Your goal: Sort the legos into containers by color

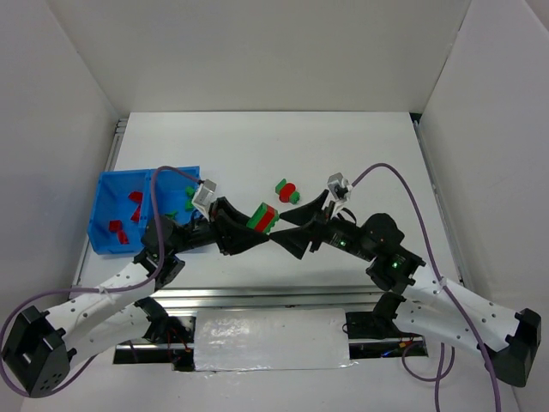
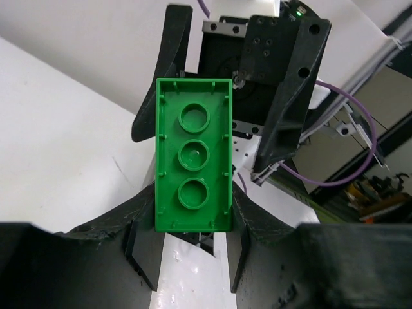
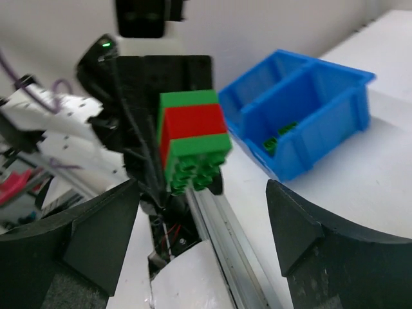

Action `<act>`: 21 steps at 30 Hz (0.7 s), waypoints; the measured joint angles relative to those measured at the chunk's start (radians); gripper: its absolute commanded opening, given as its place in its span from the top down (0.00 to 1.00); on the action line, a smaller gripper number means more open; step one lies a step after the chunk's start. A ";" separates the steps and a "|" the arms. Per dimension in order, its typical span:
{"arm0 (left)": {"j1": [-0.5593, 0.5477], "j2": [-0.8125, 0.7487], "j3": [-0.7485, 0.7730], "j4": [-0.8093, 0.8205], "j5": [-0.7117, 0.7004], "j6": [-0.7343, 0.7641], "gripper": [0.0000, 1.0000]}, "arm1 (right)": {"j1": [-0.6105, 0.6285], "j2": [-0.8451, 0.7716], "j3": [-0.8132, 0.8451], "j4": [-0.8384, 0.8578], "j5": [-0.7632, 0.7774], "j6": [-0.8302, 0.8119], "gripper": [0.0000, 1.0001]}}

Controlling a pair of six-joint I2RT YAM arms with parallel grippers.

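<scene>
One green-red-green brick stack (image 3: 193, 132), clamped in left gripper (image 2: 193, 212), ahead of right gripper (image 3: 201, 193), jaws spread; off-centre closure may dislodge it

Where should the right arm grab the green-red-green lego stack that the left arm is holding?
Probably the free end of the stack, approached head-on from the right. The left gripper clamps only one end, leaving the other jutting toward the open right fingers.

A robotics lab: white panel walls (image 1: 257, 51) enclose the work table (image 1: 360, 154).
</scene>
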 measured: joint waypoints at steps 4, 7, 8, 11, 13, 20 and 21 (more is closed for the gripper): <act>-0.002 0.031 0.000 0.070 0.071 -0.037 1.00 | -0.025 0.006 -0.002 0.085 -0.136 -0.028 0.22; -0.002 0.042 0.000 0.092 0.095 -0.045 1.00 | -0.039 0.031 -0.002 0.143 -0.205 -0.027 0.31; -0.002 0.045 0.000 0.098 0.101 -0.045 1.00 | -0.040 0.043 -0.002 0.158 -0.221 -0.027 0.34; -0.005 0.048 0.000 0.115 0.116 -0.045 1.00 | -0.042 0.075 -0.001 0.185 -0.259 -0.023 0.48; -0.007 0.048 0.000 0.118 0.121 -0.045 1.00 | -0.044 0.092 -0.001 0.201 -0.281 -0.019 0.67; -0.010 0.042 0.000 0.132 0.126 -0.026 0.58 | -0.058 0.108 0.000 0.248 -0.338 0.035 0.79; -0.010 0.041 0.001 0.130 0.124 -0.018 0.45 | -0.061 0.109 0.000 0.251 -0.345 0.037 0.85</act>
